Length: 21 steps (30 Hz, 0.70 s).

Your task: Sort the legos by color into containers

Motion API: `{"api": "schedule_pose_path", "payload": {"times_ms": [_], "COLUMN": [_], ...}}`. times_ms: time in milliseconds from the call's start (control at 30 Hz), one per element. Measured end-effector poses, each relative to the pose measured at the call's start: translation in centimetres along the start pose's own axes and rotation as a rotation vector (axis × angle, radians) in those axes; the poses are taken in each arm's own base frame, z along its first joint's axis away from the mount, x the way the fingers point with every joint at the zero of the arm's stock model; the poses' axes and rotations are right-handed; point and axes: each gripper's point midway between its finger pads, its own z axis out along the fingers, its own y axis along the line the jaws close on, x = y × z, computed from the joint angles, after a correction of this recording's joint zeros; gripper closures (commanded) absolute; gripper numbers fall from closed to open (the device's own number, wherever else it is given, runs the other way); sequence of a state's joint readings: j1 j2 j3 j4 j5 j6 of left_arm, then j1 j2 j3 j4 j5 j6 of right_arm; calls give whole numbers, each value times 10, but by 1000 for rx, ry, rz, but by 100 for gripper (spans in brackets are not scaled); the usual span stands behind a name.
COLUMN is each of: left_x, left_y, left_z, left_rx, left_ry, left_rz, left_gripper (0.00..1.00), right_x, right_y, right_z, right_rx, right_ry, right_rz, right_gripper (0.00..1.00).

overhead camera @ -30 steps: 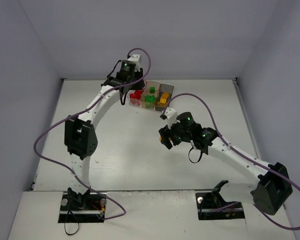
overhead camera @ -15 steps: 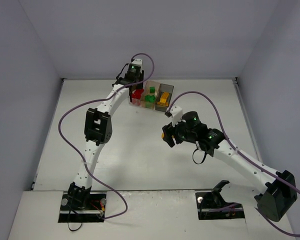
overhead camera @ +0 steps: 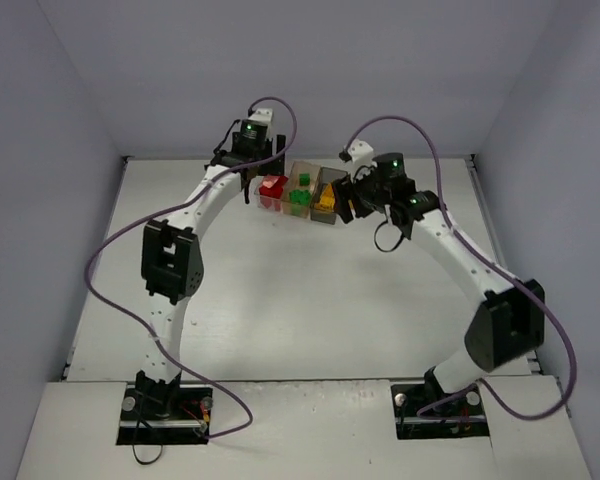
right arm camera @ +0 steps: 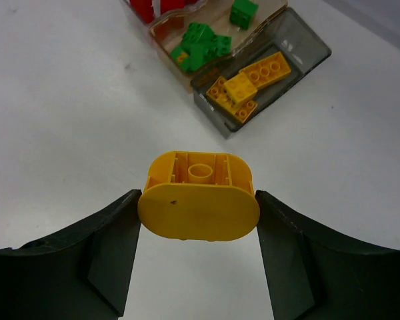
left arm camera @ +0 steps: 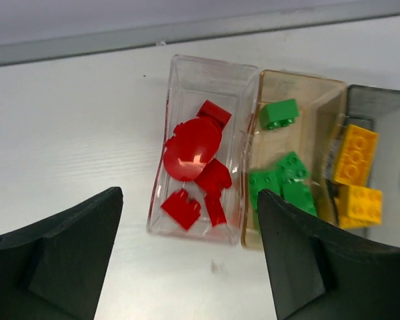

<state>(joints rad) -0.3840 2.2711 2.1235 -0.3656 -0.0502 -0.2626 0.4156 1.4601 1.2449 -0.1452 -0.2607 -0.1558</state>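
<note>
1. Three see-through boxes stand side by side in a row, touching, at the far side of the bench (left arm camera: 73, 133).
2. The clear box (left arm camera: 207, 73) holds only red bricks (left arm camera: 213, 179). I count five, one of them a round piece lying on top.
3. The orange-tinted box (left arm camera: 300, 83), in the middle, holds only green bricks (left arm camera: 291, 167). One lies alone at the far end and a cluster of about three at the near end.
4. The dark grey box (left arm camera: 380, 100) holds only yellow bricks (right arm camera: 267, 67). At least three overlap, so the exact number is hard to tell.
5. The left tool (left arm camera: 189, 200) hangs above the clear box, its fingers spread wide and nothing between them.
6. The right tool (right arm camera: 197, 195) grips one yellow oval brick (right arm camera: 199, 213) by its two ends, hollow underside towards the camera. It is held over bare bench, near the dark grey box.
7. The bench around the boxes shows no loose bricks.
</note>
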Motion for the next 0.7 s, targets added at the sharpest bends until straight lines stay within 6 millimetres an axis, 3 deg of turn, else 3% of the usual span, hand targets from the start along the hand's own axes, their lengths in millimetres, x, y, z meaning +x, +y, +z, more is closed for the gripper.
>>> {"api": "schedule_pose_path", "payload": {"times_ms": [67,167,233,300,433,600,700], "left_x": [-19,-45,-54,-50,-7,68,100], "left_y": [1,4,8,11,19,34,43], "left_z": [-34,-97,-146,-196,-272,-314,-330], "left_rx": [7,18,30,53,105,88,63], "left_ry": [-31,-83,-115,-133,-123,-8,47], "left_rz": [-5,-17,-38,-69,-140,-193,-217], "left_gripper": [23,21,20,20,18,18,18], "right_x": [-12,-16,-12,-4,1,4,12], "right_y": [-14,-30,-41,-50,-65,-83,-91], "right_z": [22,60,86,110,153,196,213], "right_rx": [7,5,6,3,0,29,55], "right_ry": [0,27,51,77,95,86,98], "right_rz": [-18,-47,-69,-84,-104,-113,-117], "right_gripper": [100,100,100,99,95,90,81]}}
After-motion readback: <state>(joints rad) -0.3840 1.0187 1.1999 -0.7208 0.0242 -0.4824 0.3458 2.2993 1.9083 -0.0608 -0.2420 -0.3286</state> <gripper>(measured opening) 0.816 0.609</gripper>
